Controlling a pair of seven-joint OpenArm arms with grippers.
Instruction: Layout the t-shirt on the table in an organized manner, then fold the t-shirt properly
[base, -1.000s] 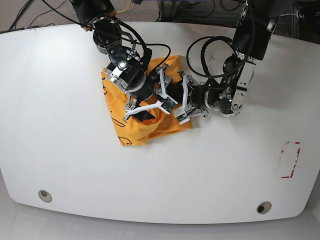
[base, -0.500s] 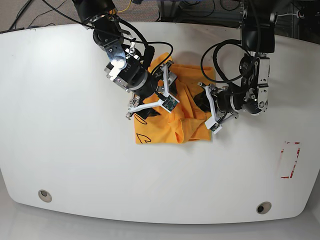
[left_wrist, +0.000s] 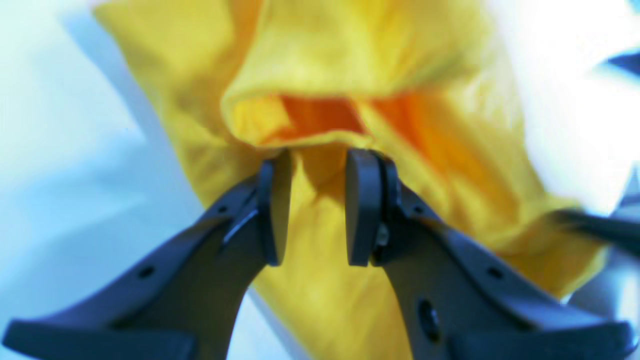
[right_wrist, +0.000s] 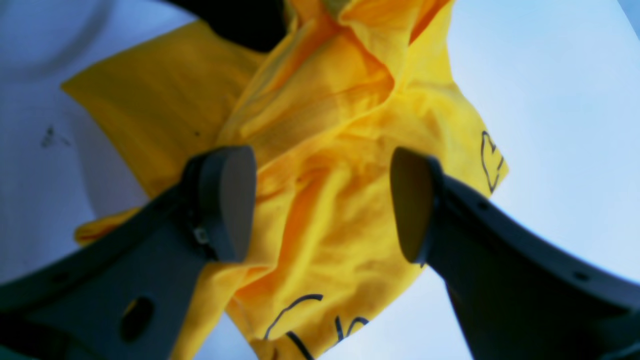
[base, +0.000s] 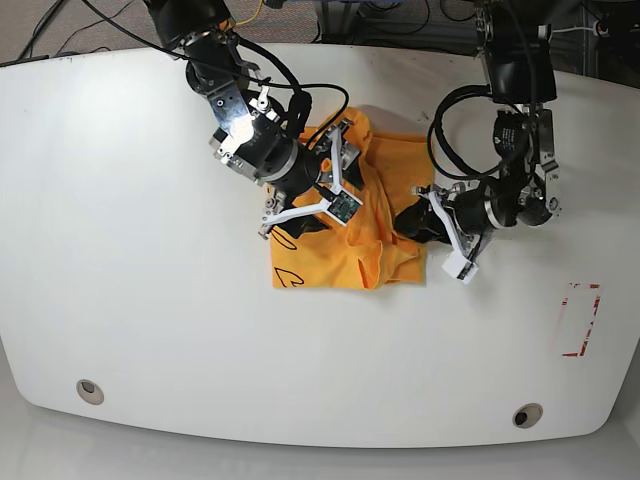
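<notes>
The t-shirt (base: 350, 235) lies crumpled near the table's (base: 130, 300) far edge, not yet spread or folded, the left gripper (left_wrist: 312, 207) narrowly open over a fold and the right gripper (right_wrist: 322, 202) wide above it.

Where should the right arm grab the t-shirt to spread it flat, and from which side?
Probably the loose outer corner near the black lettering of the t-shirt, coming from above. The shirt lies bunched on the table, and that edge looks thin and free. The right end effector hangs open over the crumpled middle.
</notes>
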